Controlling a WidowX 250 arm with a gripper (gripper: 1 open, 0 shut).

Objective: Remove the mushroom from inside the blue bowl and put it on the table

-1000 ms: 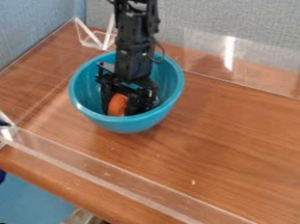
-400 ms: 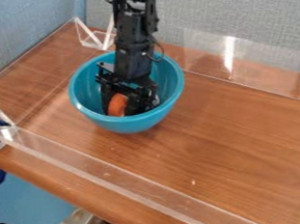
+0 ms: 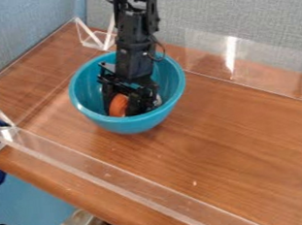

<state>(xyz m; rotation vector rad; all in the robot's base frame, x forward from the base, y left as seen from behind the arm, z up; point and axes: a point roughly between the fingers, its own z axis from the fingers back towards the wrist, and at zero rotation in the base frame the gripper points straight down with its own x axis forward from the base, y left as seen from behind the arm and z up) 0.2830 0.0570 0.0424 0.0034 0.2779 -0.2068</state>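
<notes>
The blue bowl [image 3: 88, 107] stands on the table [image 3: 234, 147], left of its middle. My gripper [image 3: 124, 99] reaches steeply down into the bowl from the black arm above. The mushroom [image 3: 118, 106] shows as a small orange-red cap low inside the bowl, between the black fingers [image 3: 104, 92]. The fingers sit close against its sides, so the gripper looks shut on it near the bowl's floor. The stem is hidden.
Low clear acrylic walls [image 3: 228, 56] edge the table at the back, left and front. A clear bracket [image 3: 99, 34] stands at the back left corner. Bare wood stretches to the right of and in front of the bowl.
</notes>
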